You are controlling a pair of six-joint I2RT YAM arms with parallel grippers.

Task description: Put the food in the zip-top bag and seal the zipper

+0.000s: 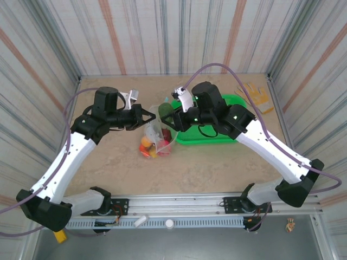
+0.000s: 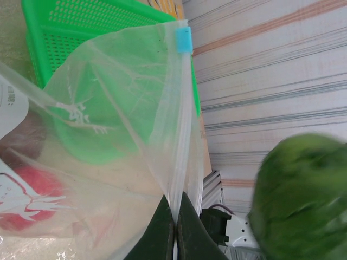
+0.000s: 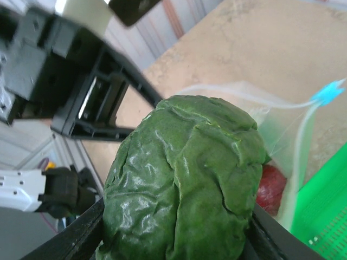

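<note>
The clear zip-top bag [image 1: 154,138] hangs open over the table with red, orange and yellow food [image 1: 147,147] inside. My left gripper [image 1: 147,116] is shut on the bag's mouth edge, pinching the pale zipper [image 2: 181,135] strip between its fingers [image 2: 162,233]. The zipper's light-blue end piece [image 2: 184,39] is at the far end. My right gripper [image 1: 166,116] is shut on a dark green wrinkled food piece [image 3: 184,184], held just above the bag mouth [image 3: 282,108]. A red food piece [image 3: 271,187] shows through the plastic below it.
The green mesh basket [image 1: 227,101] sits right of the bag, partly under my right arm. A yellow-tan glove [image 1: 255,95] lies at the back right. Striped walls close in the table on three sides.
</note>
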